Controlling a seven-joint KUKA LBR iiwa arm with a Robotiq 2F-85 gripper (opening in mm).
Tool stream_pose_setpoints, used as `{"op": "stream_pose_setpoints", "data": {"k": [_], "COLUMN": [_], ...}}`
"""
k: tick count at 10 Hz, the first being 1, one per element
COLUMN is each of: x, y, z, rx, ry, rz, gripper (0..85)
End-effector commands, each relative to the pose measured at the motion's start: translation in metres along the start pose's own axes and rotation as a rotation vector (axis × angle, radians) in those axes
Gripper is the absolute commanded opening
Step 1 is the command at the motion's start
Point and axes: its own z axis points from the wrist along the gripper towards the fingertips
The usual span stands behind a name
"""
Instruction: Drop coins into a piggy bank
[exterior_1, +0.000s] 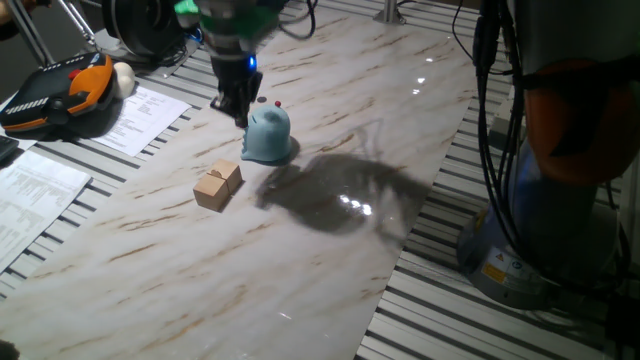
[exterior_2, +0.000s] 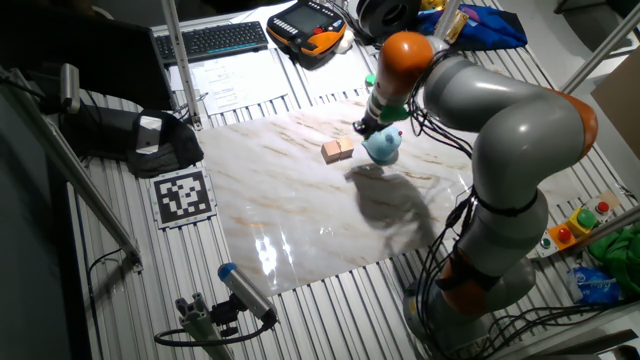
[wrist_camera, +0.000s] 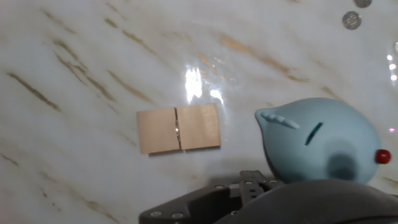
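Observation:
The light blue dome-shaped piggy bank (exterior_1: 267, 135) stands on the marble table top, also seen in the other fixed view (exterior_2: 383, 146). In the hand view the piggy bank (wrist_camera: 317, 146) is at lower right, with a dark slot on its top. Two small round coins (wrist_camera: 351, 20) lie on the table at the top right edge. In the fixed view a tiny red knob sits on the dome and a grey coin lies just behind it. My gripper (exterior_1: 240, 108) hangs close beside the dome's far left side. Its fingers look like one dark mass, so I cannot tell whether it holds anything.
Two tan wooden cubes (exterior_1: 218, 185) sit side by side left of the piggy bank, also in the hand view (wrist_camera: 179, 129). Papers (exterior_1: 140, 115) and an orange-black pendant (exterior_1: 60, 90) lie off the marble at the left. The arm's base (exterior_2: 480, 270) stands at the right.

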Motion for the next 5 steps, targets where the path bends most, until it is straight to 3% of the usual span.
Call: {"op": "stream_pose_setpoints", "data": {"k": [1, 3, 4, 5], "x": [0.000, 0.000, 0.000, 0.001], "y": [0.003, 0.009, 0.011, 0.015], "z": [0.007, 0.012, 0.014, 0.017], "rx": [-0.008, 0.001, 0.004, 0.003], "ry": [-0.001, -0.008, -0.014, -0.022], "rz": [0.000, -0.006, -0.001, 0.006], "gripper": [0.0, 0.0, 17.0, 17.0]}}
